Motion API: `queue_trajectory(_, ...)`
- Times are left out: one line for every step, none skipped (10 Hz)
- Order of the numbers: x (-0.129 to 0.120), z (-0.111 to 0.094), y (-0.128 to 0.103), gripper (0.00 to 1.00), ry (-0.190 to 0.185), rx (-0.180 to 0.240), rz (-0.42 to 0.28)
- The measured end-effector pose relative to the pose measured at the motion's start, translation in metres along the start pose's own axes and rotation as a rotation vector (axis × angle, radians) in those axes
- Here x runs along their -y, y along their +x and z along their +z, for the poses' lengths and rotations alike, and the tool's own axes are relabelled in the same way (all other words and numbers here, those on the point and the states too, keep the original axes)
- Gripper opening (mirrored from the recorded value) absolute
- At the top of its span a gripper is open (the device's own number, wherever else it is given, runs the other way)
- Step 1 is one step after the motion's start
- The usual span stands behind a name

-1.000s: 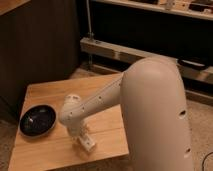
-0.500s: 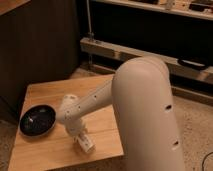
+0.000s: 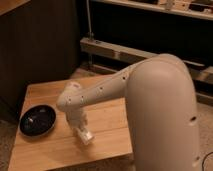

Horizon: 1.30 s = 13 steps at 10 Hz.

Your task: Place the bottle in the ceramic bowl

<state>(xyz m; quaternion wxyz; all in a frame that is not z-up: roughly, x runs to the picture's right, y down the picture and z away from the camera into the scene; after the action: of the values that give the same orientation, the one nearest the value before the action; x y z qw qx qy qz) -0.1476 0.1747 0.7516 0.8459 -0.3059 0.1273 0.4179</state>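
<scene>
The black ceramic bowl [image 3: 37, 120] sits on the left part of the wooden table [image 3: 107, 127] and looks empty apart from faint light specks. My gripper [image 3: 83, 135] hangs from the white arm and points down at the table, right of the bowl and apart from it. A small whitish shape at its tip, low over the wood, looks like the bottle [image 3: 86, 138]. I cannot separate it clearly from the gripper.
The table's front edge [image 3: 75, 160] lies just below the gripper. My bulky white arm [image 3: 165, 110] covers the table's right side. A dark cabinet wall [image 3: 40, 45] and a metal shelf rail [image 3: 120, 50] stand behind the table.
The arm's large upper body has shifted slightly right. The gripper stays at about the same spot right of the bowl, perhaps a little higher.
</scene>
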Motion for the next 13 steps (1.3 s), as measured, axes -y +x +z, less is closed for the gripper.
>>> queue_trajectory(0.007, -0.024, -0.012, 0.0, 0.005, 0.019, -0.01)
queue_trajectory(0.01, -0.048, -0.029, 0.0, 0.008, 0.039, -0.03)
queue_trajectory(0.008, -0.067, -0.052, 0.0, 0.005, 0.064, -0.054)
queue_trajectory(0.004, -0.079, -0.072, 0.0, 0.004, 0.08, -0.074)
queue_trajectory(-0.004, -0.087, -0.099, 0.0, -0.007, 0.104, -0.101)
queue_trajectory(-0.014, -0.091, -0.125, 0.0, -0.025, 0.129, -0.129)
queue_trajectory(-0.018, -0.09, -0.15, 0.0, -0.043, 0.155, -0.148)
queue_trajectory(-0.023, -0.09, -0.174, 0.0, -0.067, 0.182, -0.162)
queue_trajectory(-0.034, -0.089, -0.201, 0.0, -0.115, 0.219, -0.175)
queue_trajectory(-0.04, -0.087, -0.216, 0.0, -0.158, 0.25, -0.179)
queue_trajectory(-0.046, -0.085, -0.231, 0.0, -0.224, 0.3, -0.181)
queue_trajectory(-0.057, -0.076, -0.238, 0.0, -0.313, 0.347, -0.183)
queue_trajectory(-0.066, -0.068, -0.238, 0.0, -0.36, 0.366, -0.174)
